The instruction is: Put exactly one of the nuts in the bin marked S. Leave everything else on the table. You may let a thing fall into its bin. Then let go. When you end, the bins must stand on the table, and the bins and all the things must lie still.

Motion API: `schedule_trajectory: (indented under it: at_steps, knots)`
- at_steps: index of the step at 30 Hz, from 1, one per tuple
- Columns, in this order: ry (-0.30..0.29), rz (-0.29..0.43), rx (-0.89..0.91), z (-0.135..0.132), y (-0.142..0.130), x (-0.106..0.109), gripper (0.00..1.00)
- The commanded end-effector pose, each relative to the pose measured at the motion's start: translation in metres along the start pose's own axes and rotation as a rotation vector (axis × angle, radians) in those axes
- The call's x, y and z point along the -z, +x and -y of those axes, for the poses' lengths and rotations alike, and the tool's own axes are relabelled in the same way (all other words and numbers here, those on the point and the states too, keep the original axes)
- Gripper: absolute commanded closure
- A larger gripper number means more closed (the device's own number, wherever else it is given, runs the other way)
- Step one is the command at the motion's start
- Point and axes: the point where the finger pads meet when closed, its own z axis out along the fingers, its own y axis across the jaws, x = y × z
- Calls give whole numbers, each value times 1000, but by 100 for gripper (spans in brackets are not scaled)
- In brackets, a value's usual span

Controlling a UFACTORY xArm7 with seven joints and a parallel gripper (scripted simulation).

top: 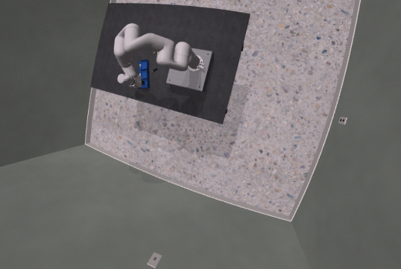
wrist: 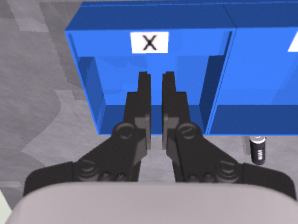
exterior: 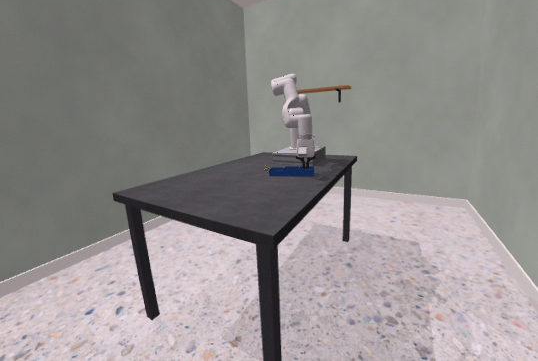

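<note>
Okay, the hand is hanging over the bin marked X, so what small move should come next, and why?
Probably lift the hand up and away from the X bin. Its fingers are nearly shut with nothing visible between them, this bin isn't the S one, and no nut is visible in the wrist view. Only a small dark cylinder lies beside the bins.
</note>
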Motion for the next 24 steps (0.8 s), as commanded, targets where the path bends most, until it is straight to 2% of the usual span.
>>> schedule_trajectory:
  at_steps: [1,8,14,19,24]
  knots:
    - [1,-4,0,0,2,6,93]
    - [1,-4,0,0,2,14,93]
    - [1,-4,0,0,2,37,93]
    - [1,-4,0,0,2,37,93]
    - [1,-4,0,0,1,79,93]
